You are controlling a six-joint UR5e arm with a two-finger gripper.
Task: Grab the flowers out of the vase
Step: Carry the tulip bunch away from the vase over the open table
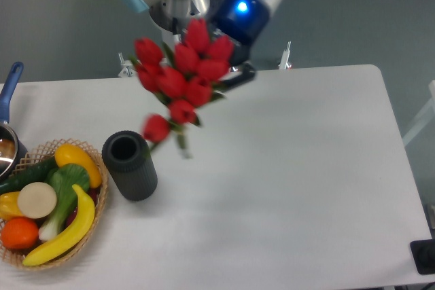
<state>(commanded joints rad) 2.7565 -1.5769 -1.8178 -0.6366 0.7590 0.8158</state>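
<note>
Clearly the flowers (183, 76) are out of the vase (129, 166): the red buds hang in the air above the table (292, 168), up and to the right of the vase's round mouth, with the stem ends dangling free beside it and touching nothing. The gripper (231, 81) reaches in from behind the bunch on its right side; its fingers are mostly hidden by the buds, but since the bunch is carried off the table, it is judged to be clamped on the stems. The flowers are blurred, which suggests motion. The vase stands upright just beside the wicker basket (20, 252) of fruit and vegetables.

With the lift nearly done, the step in hand calls for a firm, unchanged squeeze and a smooth path. A sharp swing could let the loose bunch slip or sag in the fingers. The trailing stems should also pass well apart from the vase rim, so the vase is not tipped.
</note>
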